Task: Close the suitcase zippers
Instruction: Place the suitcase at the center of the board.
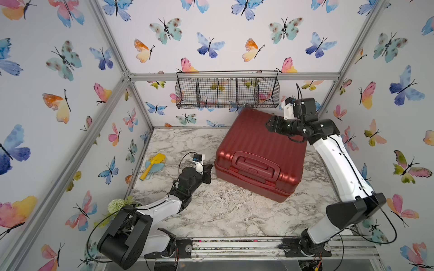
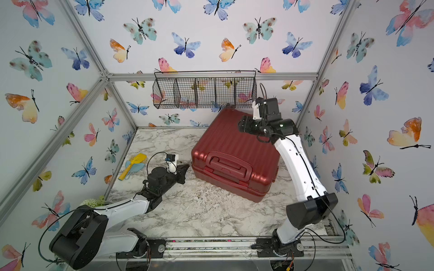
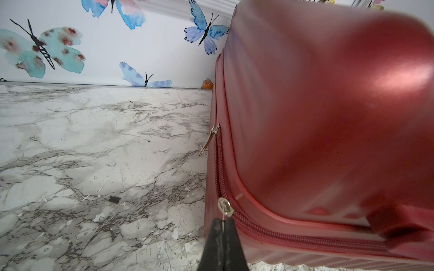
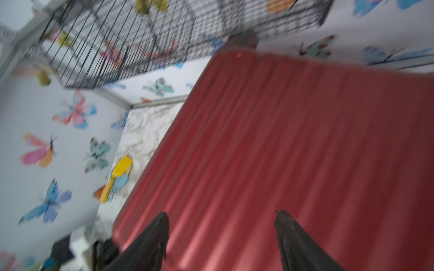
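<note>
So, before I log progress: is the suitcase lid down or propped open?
Down: the suitcase shell halves meet along the visible zipper seam, with no gap showing. The far side is hidden.

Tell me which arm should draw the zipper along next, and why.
Left. The left end effector is shut on a zipper pull at the suitcase corner seam; the right end effector is open above the ribbed shell, holding nothing.
</note>
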Robot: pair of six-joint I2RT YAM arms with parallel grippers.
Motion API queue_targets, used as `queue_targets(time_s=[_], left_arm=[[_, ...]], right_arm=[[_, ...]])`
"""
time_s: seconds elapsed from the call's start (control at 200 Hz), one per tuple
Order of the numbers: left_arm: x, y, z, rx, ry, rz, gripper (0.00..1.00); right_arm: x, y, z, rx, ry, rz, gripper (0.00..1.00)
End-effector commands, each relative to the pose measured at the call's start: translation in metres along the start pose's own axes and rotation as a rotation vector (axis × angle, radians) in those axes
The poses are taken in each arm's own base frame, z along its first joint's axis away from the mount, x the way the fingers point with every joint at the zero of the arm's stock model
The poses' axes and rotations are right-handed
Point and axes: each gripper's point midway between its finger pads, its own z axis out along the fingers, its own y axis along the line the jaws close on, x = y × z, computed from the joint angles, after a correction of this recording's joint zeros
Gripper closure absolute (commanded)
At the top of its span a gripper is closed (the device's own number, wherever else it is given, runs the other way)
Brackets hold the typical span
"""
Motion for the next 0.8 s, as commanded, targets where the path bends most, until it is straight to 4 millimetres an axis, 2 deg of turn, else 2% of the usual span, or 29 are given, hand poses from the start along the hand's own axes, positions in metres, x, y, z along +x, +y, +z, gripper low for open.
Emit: queue_targets(time_s=[0.0, 0.1, 0.185, 0.315, 0.42, 0.491, 0.611, 0.641, 0.731, 0.796], left_arm=[[-0.002, -0.001, 0.006, 0.003, 0.011, 0.012, 1.0], [-0.002, -0.007, 0.009, 0.033, 0.023, 0.007, 1.0], [-0.004, -0.009, 0.009, 0.044, 0.02, 0.003, 1.0], [-0.007, -0.01, 0.011, 0.048, 0.016, 0.007, 1.0], [-0.008, -0.011, 0.012, 0.053, 0.018, 0.012, 1.0], [-0.006, -0.012, 0.013, 0.056, 0.028, 0.016, 1.0], [-0.009, -0.008, 0.011, 0.043, 0.037, 0.01, 1.0], [-0.012, -0.002, 0.009, 0.024, 0.039, -0.014, 0.92], [-0.026, 0.02, 0.002, -0.016, 0.037, -0.106, 0.6], [-0.038, 0.032, -0.002, -0.03, 0.045, -0.169, 0.49]], right_arm=[[-0.051, -0.029, 0.021, 0.103, -0.14, 0.092, 0.27], [-0.063, -0.048, 0.057, 0.063, -0.094, 0.186, 0.29], [-0.071, -0.065, 0.075, 0.08, -0.11, 0.208, 0.3], [-0.078, -0.099, 0.093, 0.18, -0.138, 0.209, 0.3], [-0.086, -0.115, 0.105, 0.239, -0.191, 0.154, 0.3], [-0.088, -0.139, 0.111, 0.313, -0.208, 0.145, 0.3], [-0.087, -0.164, 0.127, 0.291, -0.179, 0.179, 0.3], [-0.085, -0.166, 0.13, 0.271, -0.168, 0.189, 0.3], [-0.079, -0.165, 0.129, 0.244, -0.147, 0.202, 0.3], [-0.077, -0.159, 0.12, 0.224, -0.147, 0.202, 0.3]])
